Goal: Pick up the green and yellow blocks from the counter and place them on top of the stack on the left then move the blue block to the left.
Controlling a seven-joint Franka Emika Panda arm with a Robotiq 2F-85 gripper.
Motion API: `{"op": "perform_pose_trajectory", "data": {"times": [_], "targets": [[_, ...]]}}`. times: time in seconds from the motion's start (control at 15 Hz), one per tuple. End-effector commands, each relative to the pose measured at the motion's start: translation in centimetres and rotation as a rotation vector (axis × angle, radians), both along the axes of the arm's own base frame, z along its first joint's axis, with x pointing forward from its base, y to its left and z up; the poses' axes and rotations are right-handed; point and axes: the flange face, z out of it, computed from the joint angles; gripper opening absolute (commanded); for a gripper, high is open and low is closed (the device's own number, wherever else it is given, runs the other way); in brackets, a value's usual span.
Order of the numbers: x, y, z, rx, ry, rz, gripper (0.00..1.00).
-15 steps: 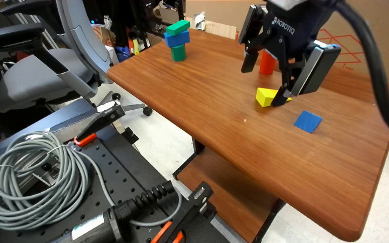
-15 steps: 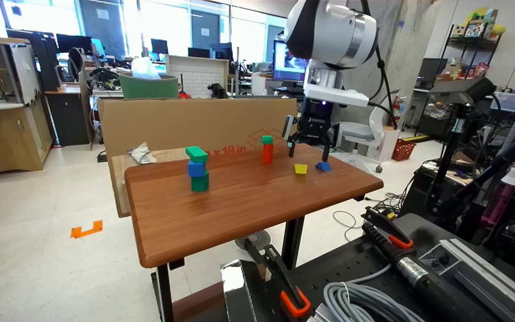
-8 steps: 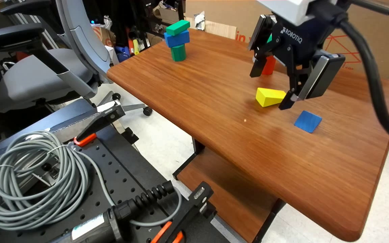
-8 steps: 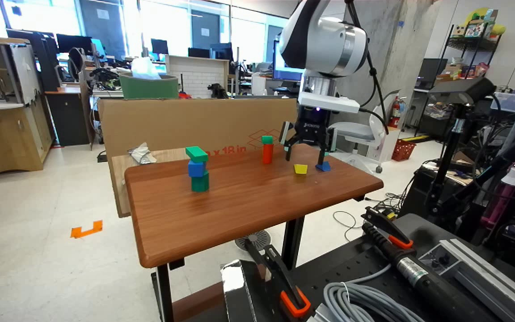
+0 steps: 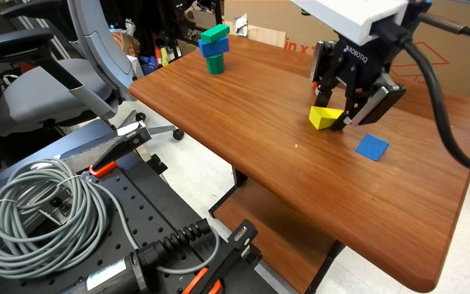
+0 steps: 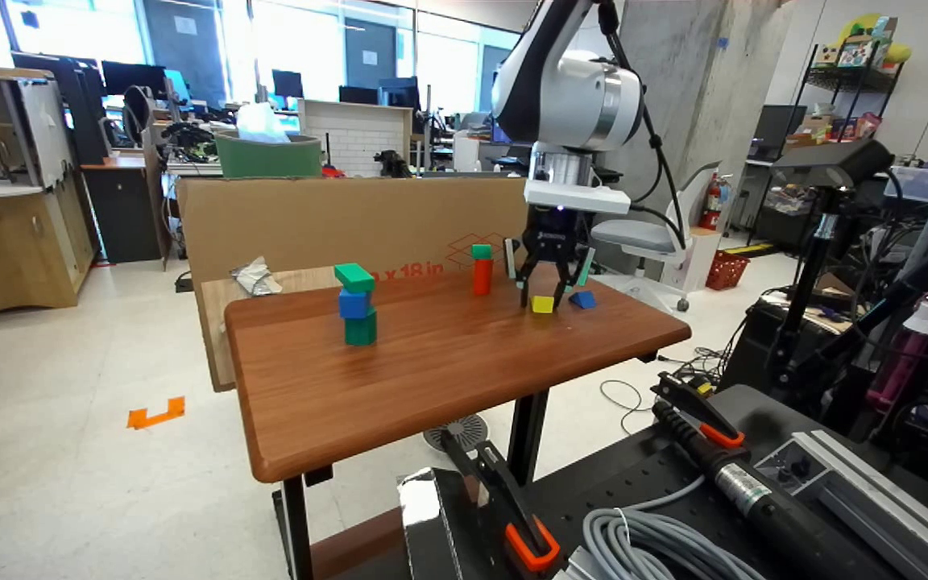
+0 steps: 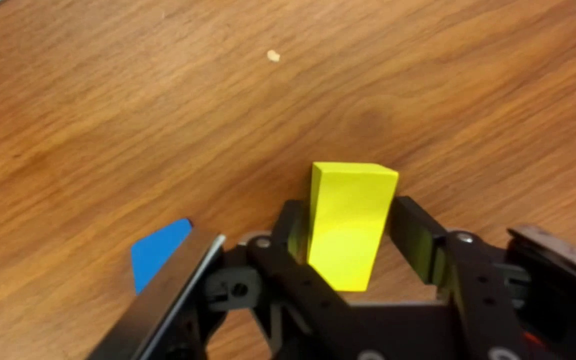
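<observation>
While the yellow block (image 7: 350, 230) is being straddled by the gripper (image 7: 346, 220) near the blue block (image 7: 158, 250), whether any pinch is being applied cannot be told.

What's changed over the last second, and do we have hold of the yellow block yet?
The fingers came down and drew closer together, and now stand on either side of the yellow block; whether they grip it yet, I cannot tell. The yellow block shows no clear shift; the blue block, the three-block stack, and the red block with the green block on top stayed put.
</observation>
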Motion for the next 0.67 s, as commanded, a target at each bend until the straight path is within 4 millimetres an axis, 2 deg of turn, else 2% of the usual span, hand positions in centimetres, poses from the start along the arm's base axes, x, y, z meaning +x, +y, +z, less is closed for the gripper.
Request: {"op": "perform_pose_trajectory", "data": {"times": [0.0,0.07,0.13,0.47,0.6], "targets": [[0.6,0.2,0.6,-0.032,0.012,0.002,0.21],[0.2,0.2,1.3,-0.026,0.003,0.009,0.12],[-0.1,0.3,2.1,-0.022,-0.007,0.015,0.08],[-2.3,1.0,6.0,0.01,-0.045,0.069,0.08],[-3.0,2.1,7.8,0.01,-0.063,0.115,0.08]]}}
